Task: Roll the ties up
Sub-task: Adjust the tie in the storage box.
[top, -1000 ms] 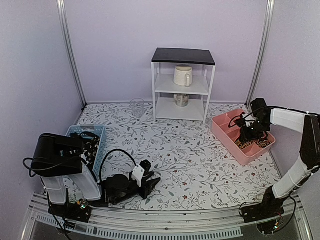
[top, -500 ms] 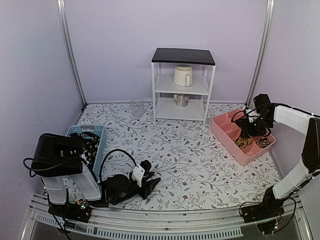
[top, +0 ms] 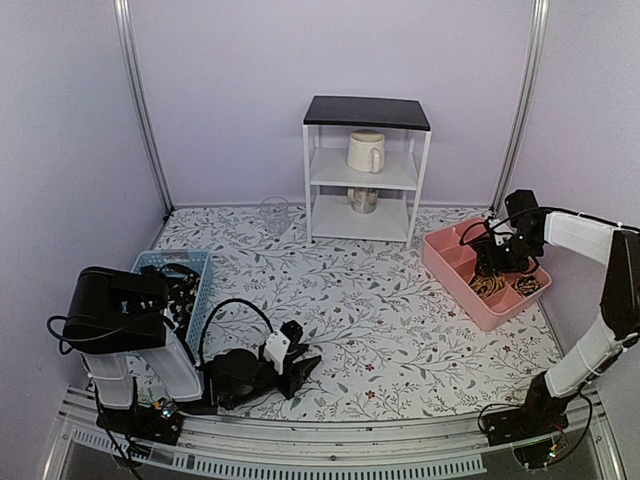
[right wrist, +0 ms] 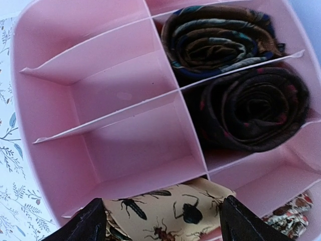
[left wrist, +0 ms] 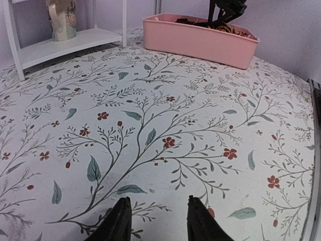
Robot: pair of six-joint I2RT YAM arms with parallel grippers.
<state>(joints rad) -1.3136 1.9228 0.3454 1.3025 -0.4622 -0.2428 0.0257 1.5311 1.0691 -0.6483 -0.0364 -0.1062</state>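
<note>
Ties, being light, limp and rather slick fabric, will likely sag and uncoil when let go; a rolled one is best pinched across its whole coil, a loose one at its narrow end. Top view: the pink tray stands at the far right of the table with the right jaws just above it, its contents too small to tell apart. The blue basket at the near left holds a dark tangle, count unclear. Left wrist view: the left jaws stand apart, empty, low over the table. Right wrist view: two dark rolled ties fill adjoining compartments. A yellow insect-printed tie lies loosely folded below the spread right jaws, which grip nothing. Its lower part is cut off.
</note>
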